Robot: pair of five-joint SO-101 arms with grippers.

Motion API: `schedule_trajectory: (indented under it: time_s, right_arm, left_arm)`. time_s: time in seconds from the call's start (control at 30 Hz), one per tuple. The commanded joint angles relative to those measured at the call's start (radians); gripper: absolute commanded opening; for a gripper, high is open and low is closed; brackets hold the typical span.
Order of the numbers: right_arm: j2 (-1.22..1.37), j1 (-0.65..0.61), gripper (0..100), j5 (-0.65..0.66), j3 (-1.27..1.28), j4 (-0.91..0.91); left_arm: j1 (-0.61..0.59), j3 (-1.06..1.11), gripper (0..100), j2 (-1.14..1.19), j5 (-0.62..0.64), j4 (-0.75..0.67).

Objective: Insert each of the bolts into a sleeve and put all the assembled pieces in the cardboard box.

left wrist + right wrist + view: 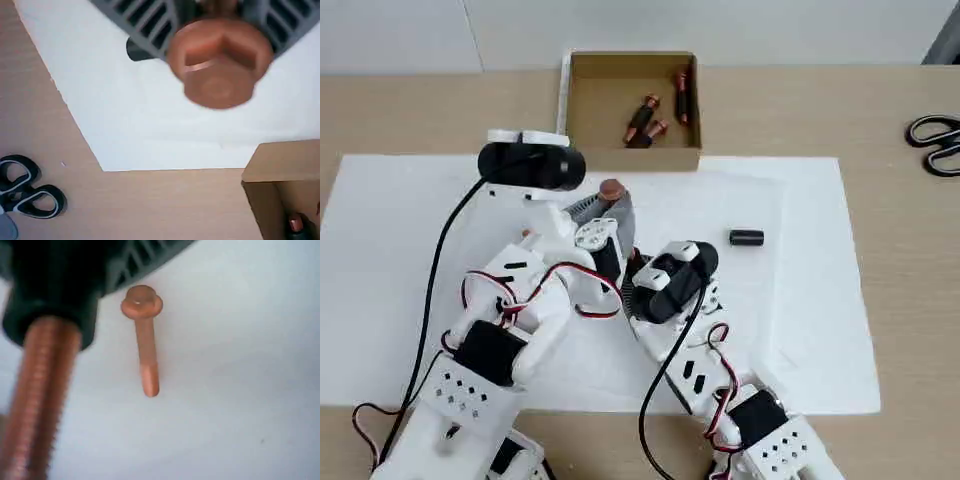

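My left gripper (609,207) is shut on a copper bolt (611,189) near the middle of the white paper, and its hex head (220,60) fills the space between the grey fingers (142,20). Right beside it, my right gripper (632,263) is shut on a black sleeve (50,295). A threaded copper shaft (35,405) sticks out of that sleeve. One loose bolt (142,337) lies flat on the paper. A loose black sleeve (746,237) lies to the right of the arms. The cardboard box (582,100) at the back holds three assembled pieces (642,116).
White paper (800,330) covers the middle of the wooden table. Black scissors (935,145) lie at the far right edge. The left arm's black camera (530,166) hangs just in front of the box. Open paper lies right of the loose sleeve.
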Motion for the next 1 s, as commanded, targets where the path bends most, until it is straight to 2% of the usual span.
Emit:
schedule_trajectory:
  time_s: [0.0,0.27,0.4,0.6,0.83,0.97]
  right_arm:
    - [-0.024,0.001,0.4,0.008,-0.014,-0.022]
    - [-0.024,-0.001,0.4,0.008,-0.014,-0.022]
    - [-0.024,-0.001,0.4,0.008,-0.014,-0.021]
    - [-0.027,-0.001,0.4,0.008,-0.014,-0.021]
    - [-0.028,-0.001,0.4,0.009,-0.014,-0.021]
    - [-0.028,-0.001,0.4,0.011,-0.014,-0.021]
  left_arm:
    - [0.0,-0.042,1,-0.003,0.002,0.0]
    - [-0.002,-0.024,1,-0.002,0.002,-0.006]
    - [-0.002,0.044,1,-0.008,-0.003,-0.063]
    - [0.0,0.088,1,-0.009,-0.068,-0.094]
    - [0.009,0.082,1,-0.009,-0.071,0.041]
    - [0.071,0.082,1,-0.009,-0.161,0.12]
